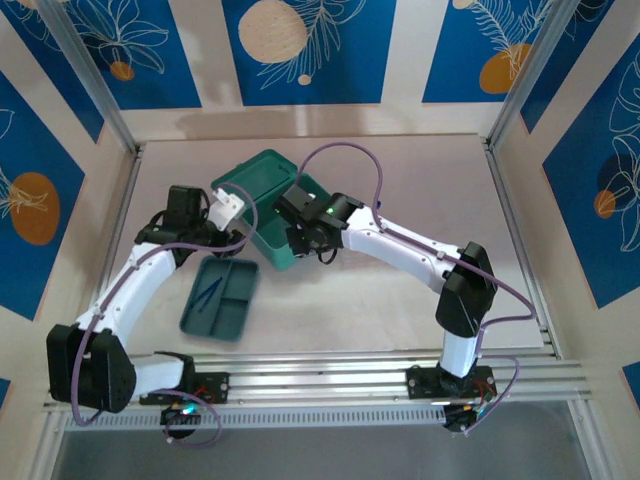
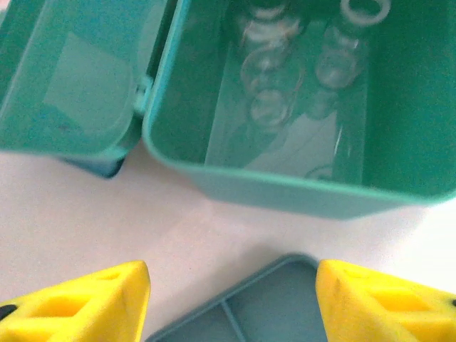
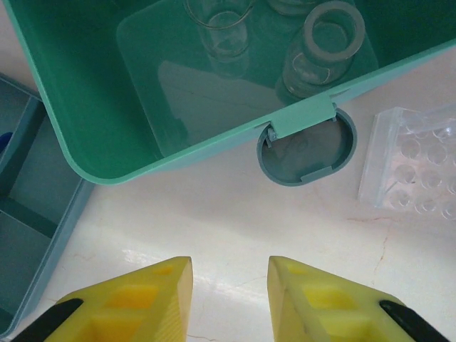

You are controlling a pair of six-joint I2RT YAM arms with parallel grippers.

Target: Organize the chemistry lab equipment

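Teal hinged plastic case [image 1: 258, 180] lying open on the worktop [image 1: 400, 320], small clear glass beaker [image 3: 221, 32] upright inside. Dark-green divided tray [image 1: 235, 290] just beside it, blue tweezers [image 1: 207, 293] in one compartment. Left jaws spread wide, empty; right jaws parted too, gripping nothing, near the case latch [image 3: 303, 117].

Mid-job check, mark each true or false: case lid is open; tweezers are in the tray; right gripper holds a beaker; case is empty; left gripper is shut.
1. The case lid is open. True.
2. The tweezers lie in the tray. True.
3. The right gripper holds a beaker. False: its jaws are apart and empty, over the table.
4. The case is empty. False: clear glassware stands inside it.
5. The left gripper is shut. False: its jaws are wide apart with nothing between them.
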